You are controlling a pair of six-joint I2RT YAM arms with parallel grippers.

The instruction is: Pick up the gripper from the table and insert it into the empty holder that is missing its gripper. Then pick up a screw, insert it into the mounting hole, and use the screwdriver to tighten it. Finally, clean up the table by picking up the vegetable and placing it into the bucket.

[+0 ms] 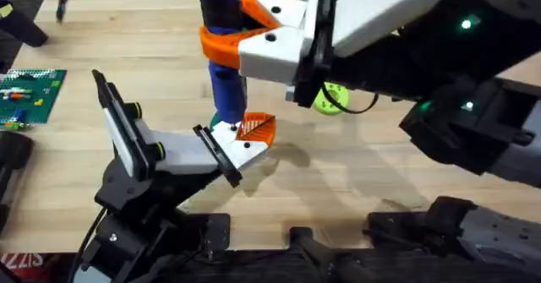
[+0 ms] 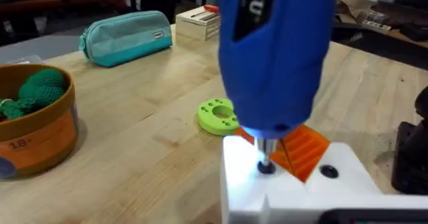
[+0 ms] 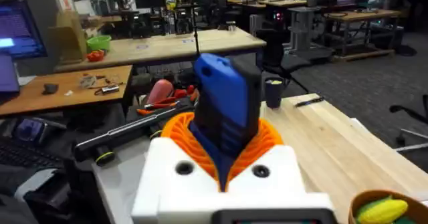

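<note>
Over the light wooden worktop [image 1: 355,173] is the black left arm, whose white end section has the small white gripper [image 1: 245,135] with its orange ribbed pad seated on it. The right pincer [image 1: 245,38] reaches in from the right and is clamped on the blue screwdriver [image 1: 221,29], its 2 orange-padded jaws closed around the handle. The screwdriver stands upright, its tip pressed into a hole in the white mount beside the orange pad. White lettering runs along the handle but cannot be read. An orange bucket [image 2: 33,127] marked "18" holds a green knitted vegetable [image 2: 37,90]. The left pincer's state: closed.
</note>
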